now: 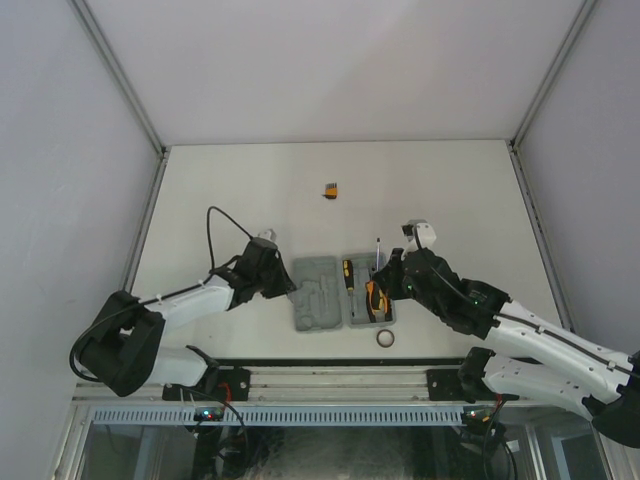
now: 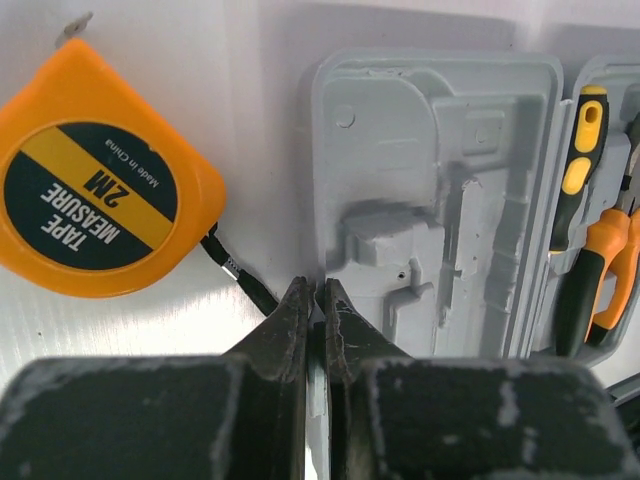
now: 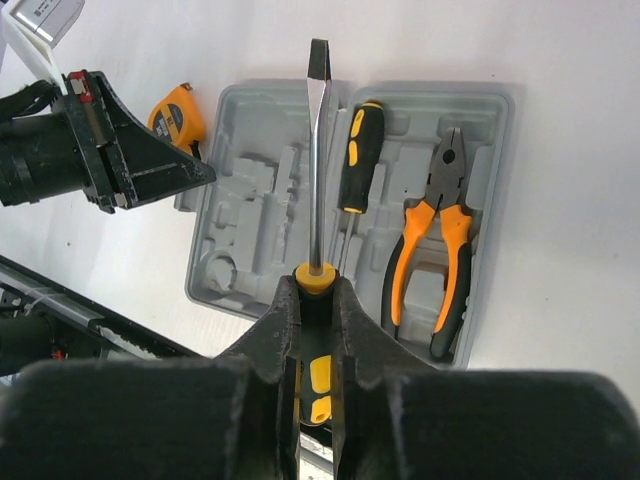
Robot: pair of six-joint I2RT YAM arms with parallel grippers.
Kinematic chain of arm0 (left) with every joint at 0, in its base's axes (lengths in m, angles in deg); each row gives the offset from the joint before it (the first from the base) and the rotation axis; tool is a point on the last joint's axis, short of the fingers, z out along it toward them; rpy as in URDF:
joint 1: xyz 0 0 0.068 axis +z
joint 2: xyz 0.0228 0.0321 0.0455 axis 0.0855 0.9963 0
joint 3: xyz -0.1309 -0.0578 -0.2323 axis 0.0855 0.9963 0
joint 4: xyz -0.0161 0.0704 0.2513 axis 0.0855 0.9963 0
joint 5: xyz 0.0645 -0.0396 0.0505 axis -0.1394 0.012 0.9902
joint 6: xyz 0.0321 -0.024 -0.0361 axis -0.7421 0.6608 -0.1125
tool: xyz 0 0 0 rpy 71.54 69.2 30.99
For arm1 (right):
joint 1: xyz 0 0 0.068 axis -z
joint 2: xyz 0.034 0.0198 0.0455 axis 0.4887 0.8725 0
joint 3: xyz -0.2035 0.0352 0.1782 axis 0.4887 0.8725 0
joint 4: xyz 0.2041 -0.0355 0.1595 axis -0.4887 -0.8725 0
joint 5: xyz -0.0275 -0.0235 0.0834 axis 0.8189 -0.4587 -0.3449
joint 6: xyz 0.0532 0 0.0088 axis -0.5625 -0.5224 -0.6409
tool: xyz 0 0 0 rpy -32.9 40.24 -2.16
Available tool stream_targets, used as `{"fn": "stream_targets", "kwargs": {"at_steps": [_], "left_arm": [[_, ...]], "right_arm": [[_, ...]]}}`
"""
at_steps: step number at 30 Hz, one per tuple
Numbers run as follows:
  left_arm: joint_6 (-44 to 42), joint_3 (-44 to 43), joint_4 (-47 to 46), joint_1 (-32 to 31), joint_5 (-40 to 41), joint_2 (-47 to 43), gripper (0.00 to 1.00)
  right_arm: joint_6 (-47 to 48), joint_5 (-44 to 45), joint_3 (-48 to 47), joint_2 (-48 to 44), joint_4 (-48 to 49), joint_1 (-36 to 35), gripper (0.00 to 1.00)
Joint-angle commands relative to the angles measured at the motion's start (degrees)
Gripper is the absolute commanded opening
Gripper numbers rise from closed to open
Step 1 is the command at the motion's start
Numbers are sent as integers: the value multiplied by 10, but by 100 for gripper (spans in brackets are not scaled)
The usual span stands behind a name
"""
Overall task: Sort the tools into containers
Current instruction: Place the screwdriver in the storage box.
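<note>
White table (image 1: 230, 190); screwdriver (image 3: 318, 150) handle mostly hidden

The top camera looks steeply down over the whole desk (image 1: 450, 190) from afar. Both wrist cameras peer close along their fingers (image 3: 275, 330). All three share the grey case (image 1: 318, 295).

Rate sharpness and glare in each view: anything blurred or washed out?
Top external: even soft light, faint shadows, the ring tiny. Left wrist: tape measure print sharp, left end effector blurred up close. Right wrist: bright sheen on the shaft of the held screwdriver, tool case crisp.
</note>
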Motion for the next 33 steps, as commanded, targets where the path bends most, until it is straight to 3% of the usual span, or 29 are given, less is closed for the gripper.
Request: {"fn": "stream_targets", "kwargs": {"at_steps": [1,6,10,17,23,33], "left_arm": [[40,16,-54,-8,-5,-11,0],[47,-7,-54,-62,2,15,0],[55,-8,-55,-69,10,17,2],[25,-17,-18,-68,32,-10,30],[-11,-24,-8,-64,31,-48,47],[-49,-28,27,-54,54,-107,51]], "right_arm": [[-7,0,-3,8,29,4,0],[11,-18,-3,26,21,25,0],[27,-59,-3,40,6,64,0],[62,-98,-3,90,-6,105,0],[82,-114,-19,149,4,111,0],[85,-123,-48,251,11,102,0]]}}
